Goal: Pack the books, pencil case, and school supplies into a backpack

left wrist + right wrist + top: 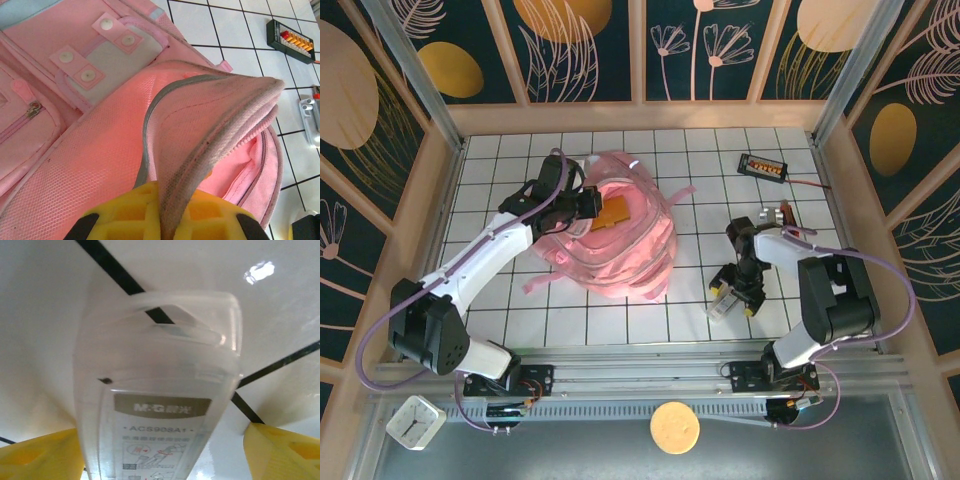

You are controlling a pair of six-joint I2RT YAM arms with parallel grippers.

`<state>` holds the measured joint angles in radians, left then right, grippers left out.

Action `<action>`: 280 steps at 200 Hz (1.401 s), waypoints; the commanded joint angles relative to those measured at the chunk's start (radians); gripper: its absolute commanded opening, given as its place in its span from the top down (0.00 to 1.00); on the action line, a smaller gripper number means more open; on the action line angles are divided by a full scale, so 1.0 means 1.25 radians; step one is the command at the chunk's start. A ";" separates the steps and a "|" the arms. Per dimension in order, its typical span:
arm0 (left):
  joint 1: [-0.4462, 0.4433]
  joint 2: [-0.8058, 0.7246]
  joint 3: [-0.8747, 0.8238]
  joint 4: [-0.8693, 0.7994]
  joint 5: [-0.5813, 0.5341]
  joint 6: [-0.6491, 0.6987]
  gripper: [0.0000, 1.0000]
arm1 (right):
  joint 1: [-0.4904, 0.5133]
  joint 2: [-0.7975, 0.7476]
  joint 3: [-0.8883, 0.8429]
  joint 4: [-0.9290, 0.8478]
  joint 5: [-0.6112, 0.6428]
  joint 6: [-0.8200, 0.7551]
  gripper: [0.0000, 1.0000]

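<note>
- Your right end effector [160,465] stood fairly wide. Its yellow fingers [35,457] straddled the supplies box [160,365] without clamping it. A gap showed beside the 3 o'clock finger, while the 9 o'clock finger sat at the box's edge, perhaps touching.
- In the right wrist view the box's long axis ran from 12 to 6 o'clock, straight out between the fingers. The closing line therefore crossed its narrow width, which I judge was the right alignment for a pinch.
- The box lay flat on the white tiled tabletop [650,320], directly beneath that end effector.
- In the top view, the backpack [620,255] lay at about 10 o'clock from the right end effector, well apart across bare tiles.
- Your left end effector [162,220] was clamped on the backpack's rim, lifting the fabric so the mouth gaped.
- The right arm was much the nearer to the box and the left was occupied, so the carry toward 10 o'clock looked to be the right arm's job.
</note>
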<state>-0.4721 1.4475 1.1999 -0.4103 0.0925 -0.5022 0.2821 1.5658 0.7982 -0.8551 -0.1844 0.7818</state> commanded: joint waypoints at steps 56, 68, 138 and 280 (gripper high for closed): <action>0.005 -0.021 0.014 0.040 -0.002 0.017 1.00 | 0.006 0.054 0.036 0.123 0.026 -0.004 0.39; 0.005 -0.016 0.020 0.037 0.000 0.022 1.00 | 0.009 0.052 0.038 0.122 0.026 -0.002 0.41; 0.004 -0.004 0.040 0.026 0.008 0.038 1.00 | 0.025 0.038 0.060 0.109 0.024 0.005 0.50; 0.005 -0.004 0.048 0.047 0.071 0.002 1.00 | 0.086 0.013 0.425 -0.033 -0.056 0.039 0.52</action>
<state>-0.4709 1.4487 1.2121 -0.4236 0.1219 -0.4603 0.3561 1.5753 1.2316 -0.8421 -0.2104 0.7956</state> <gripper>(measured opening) 0.075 0.478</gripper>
